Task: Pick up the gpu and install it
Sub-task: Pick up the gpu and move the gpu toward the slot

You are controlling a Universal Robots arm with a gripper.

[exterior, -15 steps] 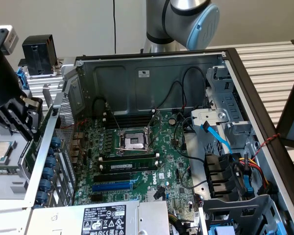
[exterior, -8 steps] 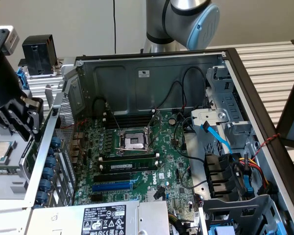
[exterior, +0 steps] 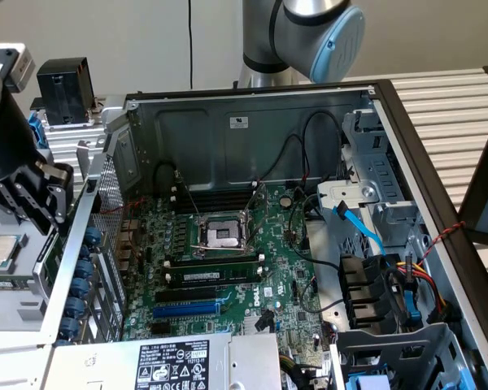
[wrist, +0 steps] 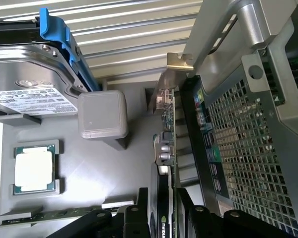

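We are seeing the gripper point(wrist: 163, 194) spread astride the upright gpu point(wrist: 167, 134), not clamping it; a skewed squeeze risks tipping it, scraping its bracket point(wrist: 181, 62) against the perforated case wall point(wrist: 248, 148).

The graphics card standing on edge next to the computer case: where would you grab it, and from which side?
Pinch the gpu across its two flat faces, on the black cooler shroud, away from the silver bracket. It stands on its thin edge beside the case's perforated wall, so a side approach looks blocked; coming down from above, along the card's plane, seems safest.
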